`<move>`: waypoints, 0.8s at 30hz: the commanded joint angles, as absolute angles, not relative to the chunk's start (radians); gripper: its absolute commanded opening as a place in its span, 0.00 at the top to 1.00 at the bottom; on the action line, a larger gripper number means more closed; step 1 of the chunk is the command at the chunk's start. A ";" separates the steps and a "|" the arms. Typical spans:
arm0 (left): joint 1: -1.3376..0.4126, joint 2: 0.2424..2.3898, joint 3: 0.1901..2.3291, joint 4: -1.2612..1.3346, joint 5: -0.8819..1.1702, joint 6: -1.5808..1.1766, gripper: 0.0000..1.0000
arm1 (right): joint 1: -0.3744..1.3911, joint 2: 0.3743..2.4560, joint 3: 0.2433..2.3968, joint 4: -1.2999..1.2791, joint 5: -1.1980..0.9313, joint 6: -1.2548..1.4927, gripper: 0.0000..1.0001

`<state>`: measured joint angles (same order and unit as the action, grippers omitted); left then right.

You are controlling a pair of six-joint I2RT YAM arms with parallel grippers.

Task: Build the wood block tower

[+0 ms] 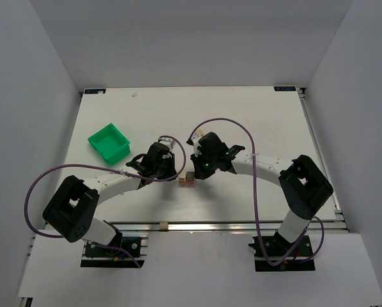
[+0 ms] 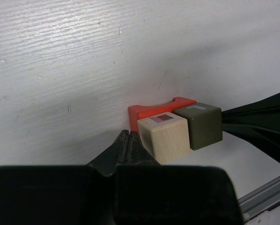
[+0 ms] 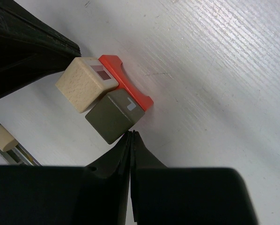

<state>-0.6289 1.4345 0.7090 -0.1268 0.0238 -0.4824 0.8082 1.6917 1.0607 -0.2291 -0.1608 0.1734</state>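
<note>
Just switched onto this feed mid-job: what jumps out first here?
At the table's near centre, the shut left gripper and shut right gripper point from either side at a beige cube and a grey cube, side by side against a red block. A bright green bin sits apart on the left.

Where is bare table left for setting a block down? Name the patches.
Free: the far strip of table beyond the green bin, and the far right corner. Crowded: the middle, where the left tool and right tool flank the red-orange block, beige cube and grey cube.
</note>
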 commanded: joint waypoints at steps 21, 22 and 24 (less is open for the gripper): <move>-0.624 1.451 0.750 -0.103 0.038 -0.451 1.00 | 0.816 1.701 1.111 -0.219 -0.196 0.164 0.93; -0.624 1.453 0.750 -0.104 0.041 -0.448 1.00 | 0.816 1.703 1.111 -0.219 -0.196 0.164 0.93; -0.626 1.454 0.753 -0.101 0.041 -0.446 1.00 | 0.816 1.701 1.112 -0.219 -0.195 0.163 0.93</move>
